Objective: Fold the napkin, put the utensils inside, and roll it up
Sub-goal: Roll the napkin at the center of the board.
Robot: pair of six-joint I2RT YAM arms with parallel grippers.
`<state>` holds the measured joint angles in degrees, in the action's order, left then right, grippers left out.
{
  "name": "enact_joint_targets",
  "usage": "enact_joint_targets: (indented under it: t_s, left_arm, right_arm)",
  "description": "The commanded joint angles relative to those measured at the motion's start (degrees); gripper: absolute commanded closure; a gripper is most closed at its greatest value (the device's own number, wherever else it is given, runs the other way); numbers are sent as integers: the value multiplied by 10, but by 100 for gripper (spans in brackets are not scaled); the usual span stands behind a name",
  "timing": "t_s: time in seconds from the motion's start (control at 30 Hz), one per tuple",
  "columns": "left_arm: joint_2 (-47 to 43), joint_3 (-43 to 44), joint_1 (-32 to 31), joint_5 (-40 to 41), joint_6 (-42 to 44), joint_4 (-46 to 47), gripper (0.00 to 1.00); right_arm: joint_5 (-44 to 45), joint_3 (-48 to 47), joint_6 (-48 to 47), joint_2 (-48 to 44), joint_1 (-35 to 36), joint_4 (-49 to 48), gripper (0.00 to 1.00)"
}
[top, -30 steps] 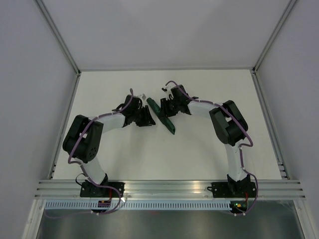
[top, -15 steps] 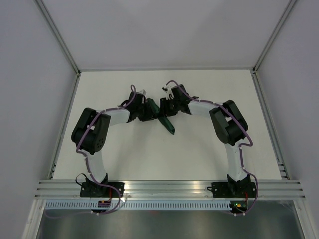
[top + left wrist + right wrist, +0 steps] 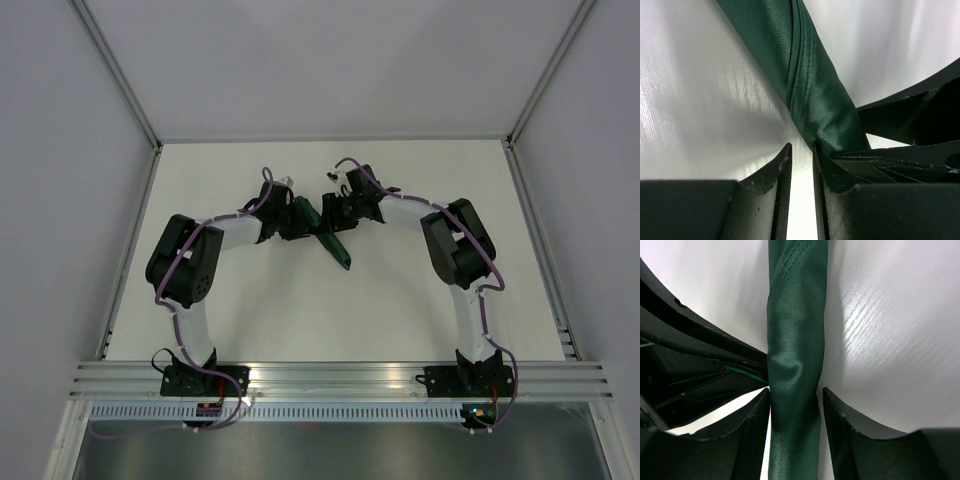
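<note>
The napkin point(image 3: 331, 236) lies on the table point(image 3: 300, 310) as a tight, narrow roll, set diagonally at mid-table between the two grippers. The right gripper point(image 3: 336, 212) straddles the roll. In its wrist view the roll runs between the fingers point(image 3: 752, 420), one touching the cloth and the other just clear of it, so the jaws are parted and not clamping. The left gripper point(image 3: 299, 219) sits near the roll's middle. Its fingers point(image 3: 767, 185) stand a narrow slit apart with only bare table between them, and the roll rests against the outside of one finger, so it holds nothing. Risk: with neither gripper clamping, the roll may spring loose and unwind, because the cloth looks smooth and slippery and the hem lies exposed along the roll. Risk: a finger withdrawn sideways may drag the hem, open the outer layer, or roll the bundle away. Risk: the grippers are close together, so a careless retreat may bring them into contact. The utensils are not visible, and whether they are inside the roll cannot be determined. In the overhead view both grippers hide part of the roll's middle. The wrist views cut off the rest of its length.
</note>
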<state>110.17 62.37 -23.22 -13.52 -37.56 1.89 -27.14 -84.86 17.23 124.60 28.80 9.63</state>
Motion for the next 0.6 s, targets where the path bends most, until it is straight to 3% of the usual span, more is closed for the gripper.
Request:
enact_joint_targets:
  t_s: [0.0, 0.57]
  left_arm:
    - [9, 23, 1, 9, -25, 7, 73]
    - [22, 43, 0, 2, -26, -3, 73]
  right_arm:
    - [13, -10, -5, 37, -8, 88, 46]
    - [-35, -60, 2, 36, -28, 117, 45]
